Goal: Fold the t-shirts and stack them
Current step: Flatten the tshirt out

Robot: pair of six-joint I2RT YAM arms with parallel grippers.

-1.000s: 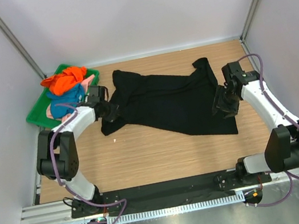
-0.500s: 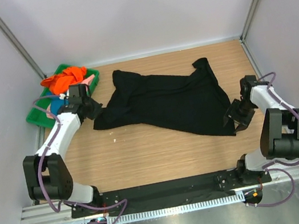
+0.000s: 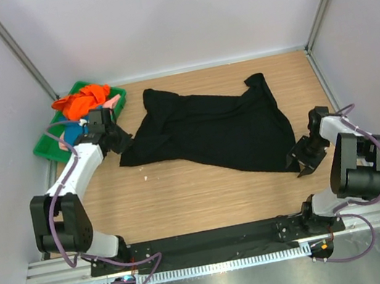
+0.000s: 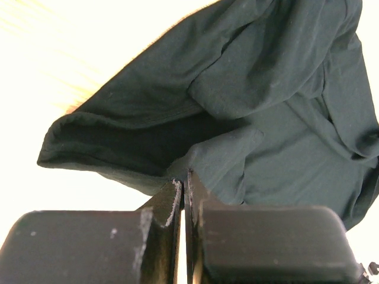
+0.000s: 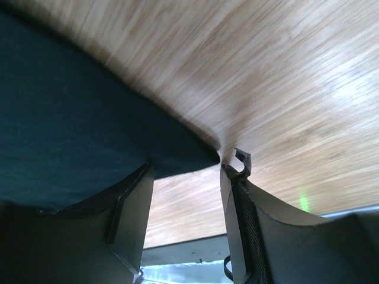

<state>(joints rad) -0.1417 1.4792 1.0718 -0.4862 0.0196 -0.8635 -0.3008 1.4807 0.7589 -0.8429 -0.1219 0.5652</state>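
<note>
Black t-shirt [image 3: 211, 134], long axis left-right on table [image 3: 186, 201]: left fingers [image 4: 166, 207] pinched on its left corner; right fingers [image 5: 240, 195] open, astride its right corner.

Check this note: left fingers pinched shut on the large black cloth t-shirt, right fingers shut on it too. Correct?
No. The right wrist view shows the right fingers spread open, not shut on the large black cloth t-shirt. The left fingers are pinched shut on it.

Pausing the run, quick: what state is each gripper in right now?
Left gripper: closed, pinching the black t-shirt by its edge.
Right gripper: open, the shirt's corner lying between its fingers.
</note>
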